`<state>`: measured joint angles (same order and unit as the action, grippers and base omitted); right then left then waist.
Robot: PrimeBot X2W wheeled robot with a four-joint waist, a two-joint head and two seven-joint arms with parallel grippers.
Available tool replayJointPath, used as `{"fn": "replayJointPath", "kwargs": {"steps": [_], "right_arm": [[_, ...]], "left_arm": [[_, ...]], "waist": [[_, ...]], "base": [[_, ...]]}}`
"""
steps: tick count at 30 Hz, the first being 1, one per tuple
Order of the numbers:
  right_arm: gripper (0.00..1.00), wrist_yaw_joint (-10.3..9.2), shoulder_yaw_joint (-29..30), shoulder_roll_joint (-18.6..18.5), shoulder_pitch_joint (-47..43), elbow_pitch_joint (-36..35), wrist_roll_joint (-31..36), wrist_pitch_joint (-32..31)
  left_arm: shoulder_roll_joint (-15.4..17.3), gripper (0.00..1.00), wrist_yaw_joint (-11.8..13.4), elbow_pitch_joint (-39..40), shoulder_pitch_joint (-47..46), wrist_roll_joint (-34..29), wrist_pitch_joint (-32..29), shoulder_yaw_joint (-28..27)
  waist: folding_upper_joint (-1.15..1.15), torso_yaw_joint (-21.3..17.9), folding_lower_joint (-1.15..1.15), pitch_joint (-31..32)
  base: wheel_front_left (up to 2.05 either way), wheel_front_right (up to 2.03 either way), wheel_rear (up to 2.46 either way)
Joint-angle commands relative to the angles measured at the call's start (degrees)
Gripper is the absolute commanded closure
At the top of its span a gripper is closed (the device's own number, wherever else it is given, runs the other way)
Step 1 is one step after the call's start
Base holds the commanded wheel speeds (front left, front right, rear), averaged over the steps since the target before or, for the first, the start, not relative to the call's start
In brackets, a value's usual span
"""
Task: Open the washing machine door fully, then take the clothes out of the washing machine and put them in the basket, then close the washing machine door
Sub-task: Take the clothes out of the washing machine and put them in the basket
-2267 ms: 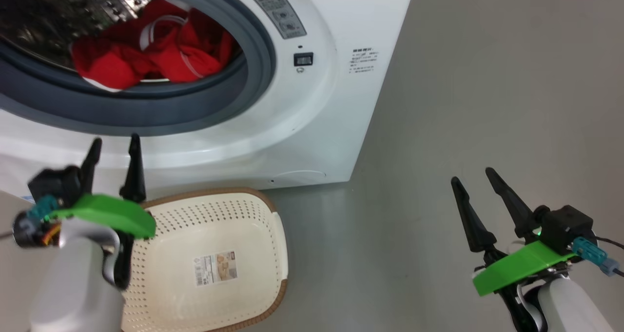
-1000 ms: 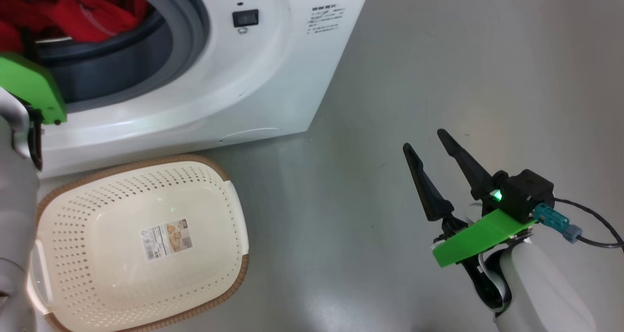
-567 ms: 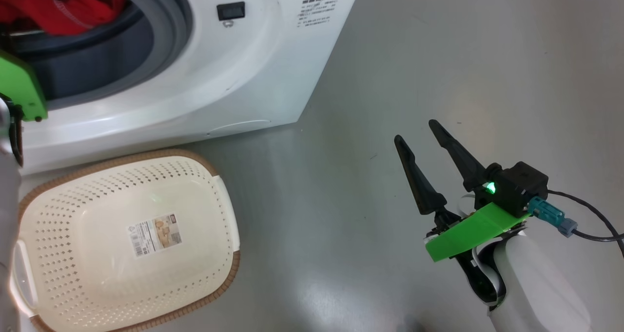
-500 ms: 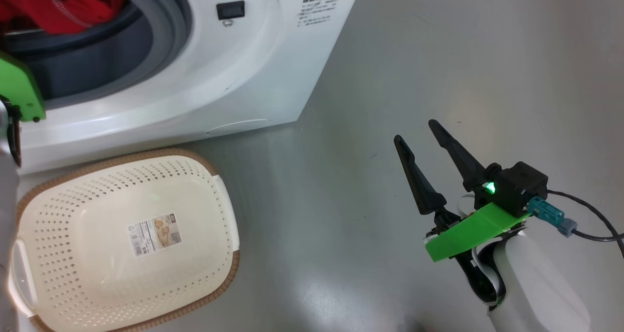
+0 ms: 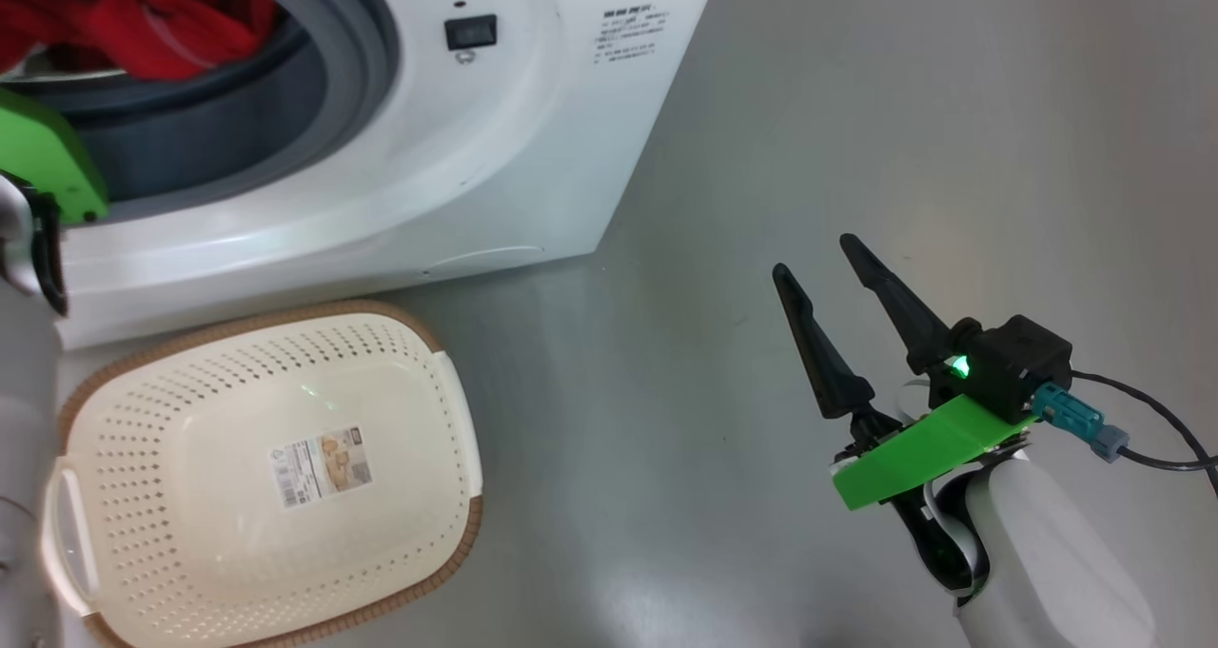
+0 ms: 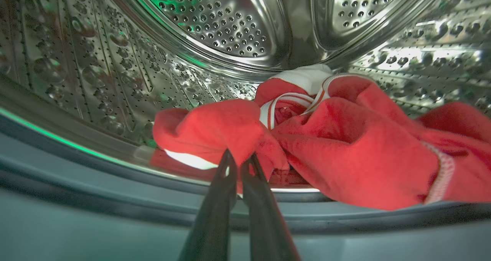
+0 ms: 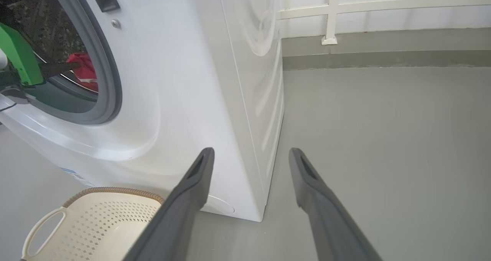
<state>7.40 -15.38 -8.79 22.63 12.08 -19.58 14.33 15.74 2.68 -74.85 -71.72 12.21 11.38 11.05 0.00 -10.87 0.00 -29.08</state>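
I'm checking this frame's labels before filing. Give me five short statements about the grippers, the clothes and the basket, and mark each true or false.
1. The left gripper is shut on the clothes inside the washing machine. True.
2. The basket holds a red garment. False: it holds just a paper label; the clothes lie in the drum.
3. The right gripper is open above the floor. True.
4. The basket stands on top of the washing machine. False: it stands on the floor in front of it.
5. The right gripper touches the basket. False: it hangs well apart, off to the basket's right.
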Motion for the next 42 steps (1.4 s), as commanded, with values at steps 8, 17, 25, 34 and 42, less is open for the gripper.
{"fn": "replayJointPath", "kwargs": {"steps": [8, 17, 25, 34, 42], "right_arm": [[0.00, 0.09, 0.0, -1.1, -2.1, -0.8, 0.3, 0.7], [0.00, 0.09, 0.7, -2.2, -4.1, -0.7, 0.2, 0.7], [0.00, 0.09, 1.9, -2.8, -6.5, -0.7, 0.1, 0.7], [0.00, 0.09, 3.3, -3.5, -9.7, -0.7, 0.1, 0.7], [0.00, 0.09, 4.0, -4.1, -11.5, -0.9, 0.0, 0.7]], "left_arm": [[-0.1, 1.00, -2.6, 3.8, 5.2, 4.0, 3.5, -3.1], [-2.3, 1.00, -2.5, 18.1, 14.7, 4.2, 3.6, -6.0], [-4.4, 1.00, -3.2, 29.1, 23.7, 2.2, 3.6, -8.6], [-7.5, 1.00, -4.8, 40.2, 33.5, 0.4, 3.6, -11.9], [-8.9, 1.00, -6.1, 48.8, 41.6, -1.3, 3.6, -13.7]], "waist": [[0.00, 2.6, 0.00, 4.1], [0.00, 4.5, 0.00, 7.7], [0.00, 5.7, 0.00, 11.0], [0.00, 7.3, 0.00, 14.9], [0.00, 8.0, 0.00, 17.4]], "base": [[0.00, 0.00, 0.00], [0.00, 0.00, 0.00], [0.00, 0.00, 0.00], [0.00, 0.00, 0.00], [0.00, 0.00, 0.00]]}}
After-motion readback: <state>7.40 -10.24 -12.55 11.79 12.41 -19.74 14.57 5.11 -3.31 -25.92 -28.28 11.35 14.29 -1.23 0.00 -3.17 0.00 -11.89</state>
